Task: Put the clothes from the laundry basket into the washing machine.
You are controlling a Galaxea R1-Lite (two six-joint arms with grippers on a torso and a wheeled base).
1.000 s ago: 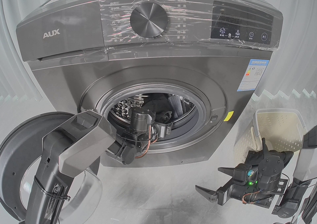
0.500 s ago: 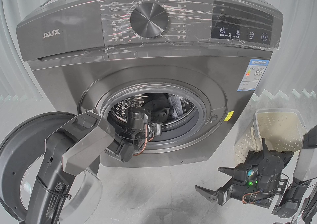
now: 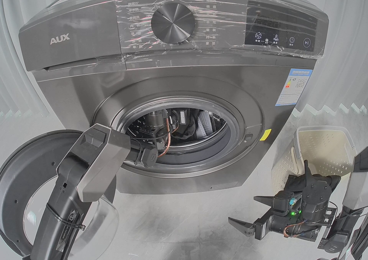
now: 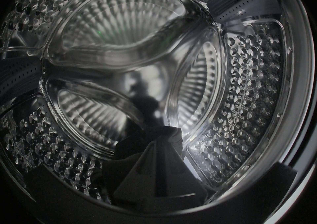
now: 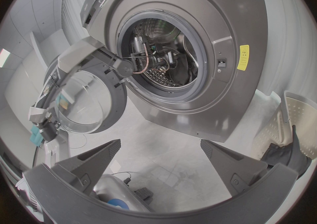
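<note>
The grey washing machine (image 3: pixel 214 80) stands with its round door (image 3: pixel 19 180) swung open to the left. My left arm goes through the drum opening (image 3: pixel 230 134). Deep inside the steel drum (image 4: pixel 251 79), my left gripper (image 4: pixel 158 145) is shut on a dark garment (image 4: pixel 132 148) that hangs low in the drum. My right gripper (image 3: pixel 245 211) hangs open over the floor with nothing between its fingers, just left of the cream laundry basket (image 3: pixel 326 145). Another dark garment (image 3: pixel 297 182) is draped over the basket's near edge.
The open door (image 5: pixel 82 102) takes up the floor at the machine's left front. The basket (image 5: pixel 297 115) stands against the machine's right side. Light floor (image 3: pixel 184 218) lies open between door and basket. White curtains hang behind.
My left arm has pushed up and deeper into the drum, and its gripper has closed on the dark garment. The right arm has barely moved.
</note>
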